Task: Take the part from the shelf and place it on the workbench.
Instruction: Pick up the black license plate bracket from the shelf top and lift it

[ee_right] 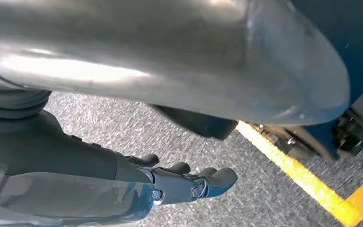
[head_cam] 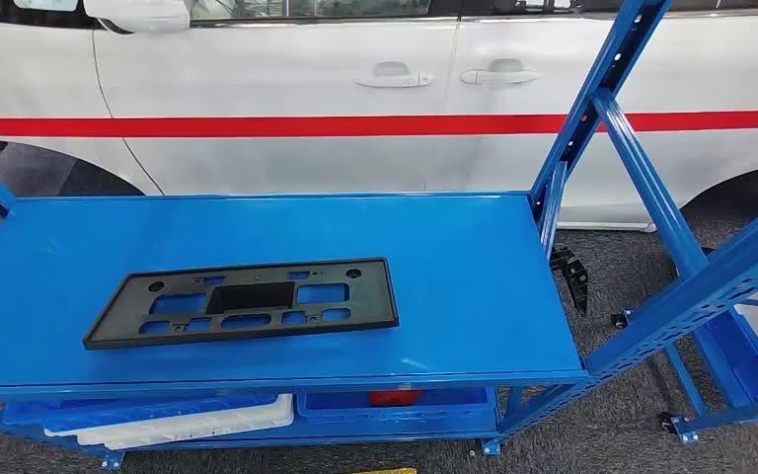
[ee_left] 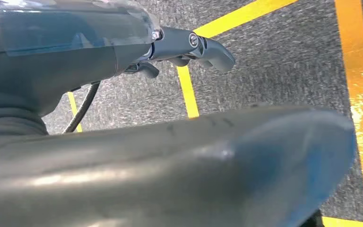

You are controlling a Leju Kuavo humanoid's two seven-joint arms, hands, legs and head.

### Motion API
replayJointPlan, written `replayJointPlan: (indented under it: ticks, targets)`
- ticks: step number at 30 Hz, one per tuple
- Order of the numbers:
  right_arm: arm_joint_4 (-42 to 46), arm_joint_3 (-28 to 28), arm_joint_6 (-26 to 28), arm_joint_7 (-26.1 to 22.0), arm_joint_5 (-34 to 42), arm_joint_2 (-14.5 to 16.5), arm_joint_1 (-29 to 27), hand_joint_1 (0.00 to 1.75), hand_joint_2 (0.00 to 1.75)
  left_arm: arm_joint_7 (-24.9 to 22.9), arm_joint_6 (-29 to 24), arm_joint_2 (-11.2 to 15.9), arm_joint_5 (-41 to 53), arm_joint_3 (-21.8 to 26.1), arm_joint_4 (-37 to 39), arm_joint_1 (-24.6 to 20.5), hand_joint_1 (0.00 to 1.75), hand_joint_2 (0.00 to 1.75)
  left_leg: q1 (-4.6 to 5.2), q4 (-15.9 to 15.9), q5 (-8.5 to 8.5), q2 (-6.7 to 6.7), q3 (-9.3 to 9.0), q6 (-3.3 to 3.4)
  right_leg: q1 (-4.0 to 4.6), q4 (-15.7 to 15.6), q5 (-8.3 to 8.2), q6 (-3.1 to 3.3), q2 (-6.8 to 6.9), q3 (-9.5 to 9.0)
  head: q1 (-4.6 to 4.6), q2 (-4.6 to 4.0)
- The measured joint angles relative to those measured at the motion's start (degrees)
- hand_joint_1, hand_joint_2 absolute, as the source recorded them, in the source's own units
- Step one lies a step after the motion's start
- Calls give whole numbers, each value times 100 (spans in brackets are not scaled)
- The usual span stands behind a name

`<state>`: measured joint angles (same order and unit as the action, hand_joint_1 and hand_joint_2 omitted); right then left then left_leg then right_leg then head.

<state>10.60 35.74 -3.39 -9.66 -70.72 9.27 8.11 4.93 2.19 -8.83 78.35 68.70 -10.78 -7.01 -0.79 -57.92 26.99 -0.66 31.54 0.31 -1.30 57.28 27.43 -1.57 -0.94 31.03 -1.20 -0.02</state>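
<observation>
The flat black plastic plate (head_cam: 244, 301), probably light and stiff, is lying near the shelf's (head_cam: 474, 257) front-left edge, inviting a long-edge grip, while both hands (ee_left: 189, 49) (ee_right: 189, 182) are hanging empty, fingers loosely apart.

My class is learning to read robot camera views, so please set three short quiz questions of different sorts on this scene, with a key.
1. True or false: the black part lies flat on the top of the blue shelf.
2. Multiple choice: what stands behind the shelf? A) a white car with a red stripe B) a brick wall C) a conveyor belt
3. Fill in: both wrist views show each hand, left hand and right hand, over grey floor marked with ___ lines.

Key: 1 true; 2 A, the white car; 3 yellow, as on the floor line.
</observation>
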Motion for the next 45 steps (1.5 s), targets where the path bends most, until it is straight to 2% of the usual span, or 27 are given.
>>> replayJointPlan:
  ticks: [9, 13, 14, 15, 16, 18, 19, 20, 21, 23, 24, 25, 27, 29, 30, 32, 33, 34, 35, 36, 37, 38, 39, 40, 41, 42, 45]
  targets:
    - [0, -2, -40, -47, -89, 92, 5, 0, 0, -232, -2, 0, -63, 2, 0, 4, 0, 0, 35, -31, 13, -1, 12, 20, -17, -12, -6, -23, 3, -2, 0, 0]
    - [0, -4, -61, -43, -137, 98, 15, 0, 0, -264, 22, -3, -114, 4, 0, 3, 0, 0, 45, -16, -29, 7, 12, 97, -50, -2, -15, -88, 4, -5, -1, 0]
    - [0, -4, -61, -38, -133, 96, 16, 0, 0, -262, 22, -5, -109, 4, 0, 1, 0, 0, 34, 16, -63, 16, 6, 131, -53, 59, 46, -98, 12, 17, -1, 0]
    - [0, -4, -61, -32, -126, 94, 17, 0, 0, -259, 26, -9, -98, 4, 0, -1, 0, 0, 20, 50, -93, 28, 6, 164, -51, 219, 182, -98, 21, 83, 0, 0]
    - [0, -4, -61, -26, -117, 91, 16, 0, 0, -256, 33, -12, -87, 4, 0, -2, 0, 0, 11, 75, -120, 40, 12, 191, -49, 492, 381, -93, 31, 196, 0, 0]
    - [0, -3, -56, -16, -104, 87, 10, 0, 0, -250, 54, -13, -67, 4, 0, 1, 0, 0, 31, 78, -144, 51, 52, 215, -41, 1237, 790, -83, 40, 508, 0, 0]
    - [0, -3, -52, -13, -99, 83, 2, 0, 0, -249, 66, -13, -61, 4, 0, 4, 0, 0, 40, 72, -154, 55, 74, 214, -41, 1517, 883, -81, 41, 613, 0, 0]
    - [0, -2, -48, -10, -95, 79, -3, 0, 0, -247, 77, -13, -56, 4, 0, 5, 0, 0, 47, 63, -164, 57, 97, 208, -41, 1612, 866, -76, 42, 629, -1, 0]
    - [0, -2, -44, -9, -91, 75, -7, 0, 0, -246, 87, -13, -49, 4, 0, 5, 0, 0, 50, 47, -174, 56, 118, 198, -41, 1476, 741, -65, 44, 531, -1, 0]
    - [0, -2, -37, -9, -80, 67, 1, 0, 0, -246, 101, -16, -28, 4, 0, 1, 0, 0, 51, 3, -188, 52, 160, 168, -38, 709, 413, -19, 51, 93, -1, 0]
    - [0, -2, -34, -10, -75, 63, 9, 0, 0, -248, 104, -21, -19, 4, 0, -1, 0, 0, 53, -15, -198, 49, 178, 141, -22, 372, 292, 7, 52, -90, -1, 0]
    - [0, -2, -32, -12, -70, 61, 15, 0, 0, -251, 107, -26, -12, 4, 0, -5, 0, 0, 54, -28, -213, 47, 190, 104, -2, 159, 229, 35, 52, -195, -1, 0]
    - [0, -2, -32, -18, -69, 59, 28, 0, 0, -250, 107, -34, -13, 4, 0, -10, 0, 0, 52, -19, -259, 44, 210, 13, 40, 81, 185, 96, 48, -195, -1, 0]
    - [1, -2, -37, -25, -74, 63, 40, 0, 0, -218, 100, -35, -24, 4, 0, -7, 0, 0, 41, -42, -251, 42, 248, -70, 17, 8, 135, 190, 57, -163, -1, 0]
    - [1, -2, -40, -29, -81, 65, 46, 0, 0, -196, 94, -35, -31, 4, 0, -3, 0, 0, 33, -141, -151, 41, 297, -107, 4, -24, 92, 241, 67, -142, -1, 0]
    - [2, -2, -49, -39, -102, 68, 55, 0, 0, -152, 80, -34, -40, 4, 0, -1, 0, 0, 13, -690, 275, 43, 512, -170, 1, -58, 18, 301, 92, -76, -2, 0]
    - [2, -2, -55, -43, -114, 67, 57, 0, 0, -128, 71, -36, -47, 4, 0, 0, 0, 0, 7, -1080, 507, 43, 648, -199, 6, -52, -13, 312, 102, -30, -2, 0]
    - [2, -2, -61, -45, -125, 67, 57, 0, 0, -102, 60, -36, -55, 4, 0, 5, 0, 0, 0, -1417, 663, 44, 750, -225, 10, -44, -40, 309, 111, 16, -3, 0]
    - [2, -2, -72, -46, -133, 66, 56, 0, 0, -77, 49, -36, -62, 4, 0, 11, 0, 0, -6, -1588, 706, 44, 767, -244, 11, -32, -64, 302, 118, 58, -3, 0]
    - [2, -2, -82, -46, -138, 66, 56, 0, 0, -51, 38, -36, -65, 4, 0, 16, 0, 0, -14, -1517, 630, 45, 663, -255, 9, -16, -82, 292, 121, 92, -3, 0]
    - [2, -2, -92, -47, -141, 66, 57, 0, 0, -30, 30, -35, -61, 3, 0, 18, 0, 0, -24, -1209, 475, 47, 439, -259, 6, 1, -96, 279, 121, 117, -3, 0]
    - [2, -2, -102, -47, -142, 66, 58, 0, 0, -6, 21, -34, -57, 3, 0, 16, 0, 0, -34, -756, 332, 48, 150, -255, 2, 21, -104, 261, 121, 134, -3, 0]
    - [2, -2, -108, -49, -143, 65, 60, 0, 0, 19, 13, -33, -54, 2, 0, 11, 0, 0, -29, -357, 231, 44, -108, -231, 5, 39, -114, 236, 119, 149, -3, 0]
    - [2, -2, -111, -49, -144, 64, 63, 0, 0, 41, 6, -33, -53, 2, 0, 8, 0, 0, -20, -81, 172, 41, -273, -195, 11, 53, -124, 208, 118, 156, -3, 0]
    - [2, -2, -114, -50, -145, 64, 68, 0, 0, 59, 0, -33, -51, 2, 0, 5, 0, 0, -7, 59, 176, 36, -339, -153, 23, 65, -134, 177, 115, 165, -2, 0]
    - [3, -2, -115, -51, -146, 62, 74, 0, 0, 71, -3, -33, -43, 1, 0, 6, 0, 0, 1, 79, 176, 33, -335, -113, 37, 73, -126, 177, 111, 175, -2, 0]
    - [4, -2, -116, -54, -150, 55, 86, 0, 0, 98, -2, -35, -18, -2, 0, 16, 0, 0, 2, 120, 170, 35, -305, -56, 49, 76, -110, 317, 103, 191, -1, 0]
